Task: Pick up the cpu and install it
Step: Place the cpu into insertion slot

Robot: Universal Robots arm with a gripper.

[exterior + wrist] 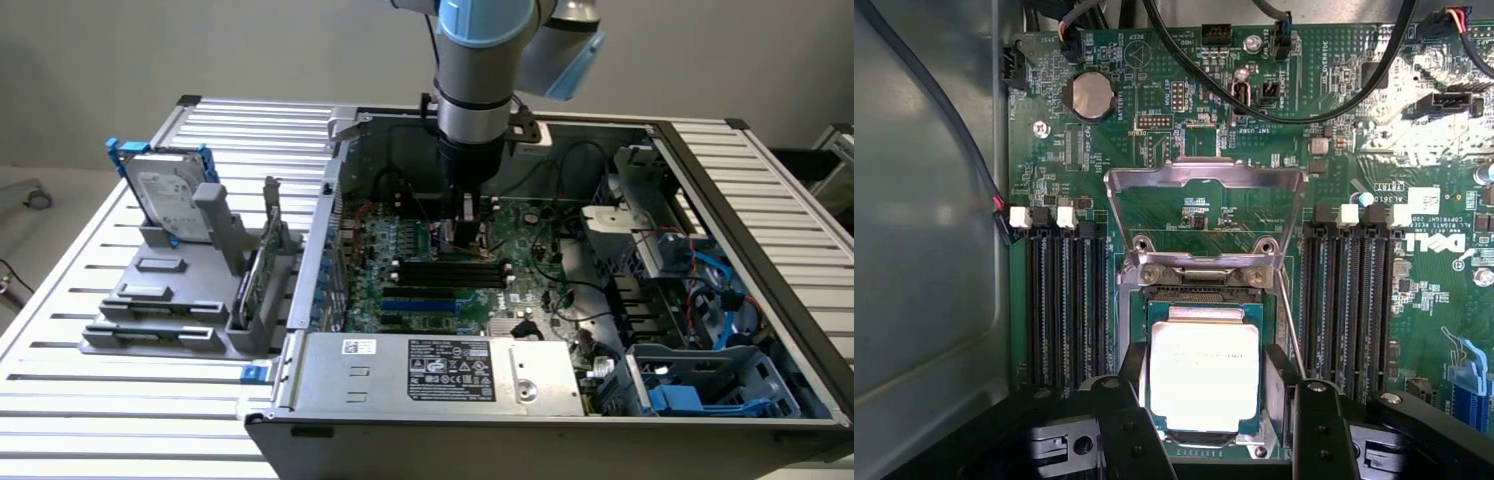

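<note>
The cpu, a small square chip with a pale metal top, is held level over the dark socket on the green motherboard. My gripper straddles it, and its black fingers rest against two opposite sides of the chip. I cannot tell whether the chip is fully seated. The socket's metal load plate stands flipped open behind the chip. In the exterior view the gripper reaches straight down into the open computer case, just above the board.
Black memory slots flank the socket on both sides, and a thin lever runs along one side of it. Cables loop over the board. Outside the case, a grey fixture holds a hard drive. A power supply fills the case's near side.
</note>
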